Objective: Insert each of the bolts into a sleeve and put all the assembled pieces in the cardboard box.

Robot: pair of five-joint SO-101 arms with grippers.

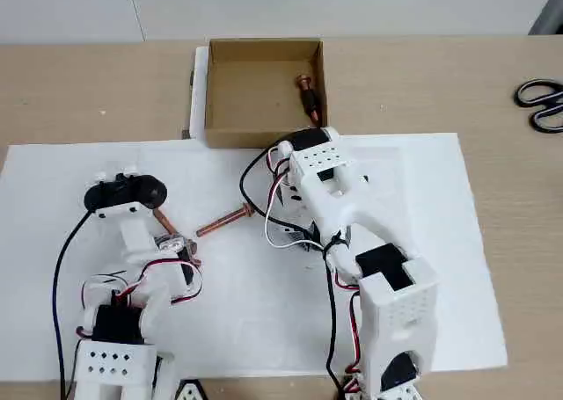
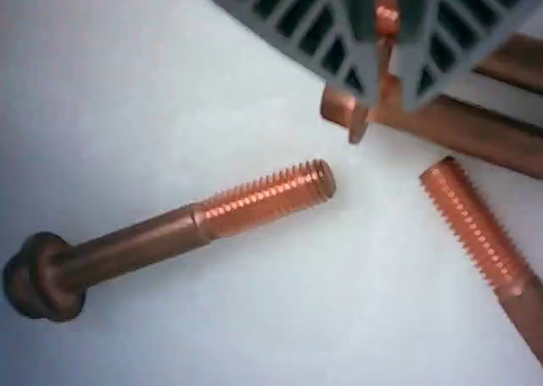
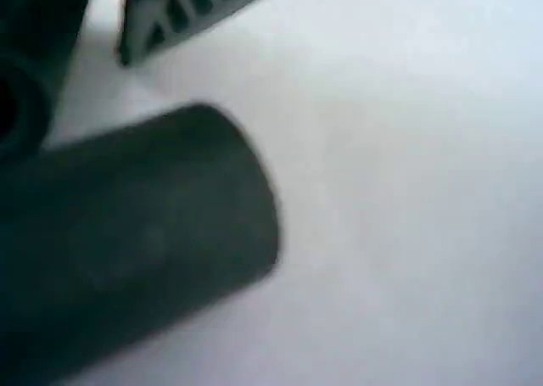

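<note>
Left gripper (image 2: pixel 386 85) sat low, jaws pinching a copper-coloured metal rod (image 2: pixel 339 106) just beside the loose flange-headed copper bolt (image 2: pixel 153 242). Best play, I reckoned: a firm, square hold, lined up with that bolt's threaded tip.

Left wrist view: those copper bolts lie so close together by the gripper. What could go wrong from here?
1. Crowding: one bolt and a second bolt lie close to the left gripper, with more copper pieces right at it. A grab may well catch two or knock a neighbour away.
2. Rolling: the dark sleeve lies on its side on the smooth paper, so a sideways nudge might send it off.
</note>
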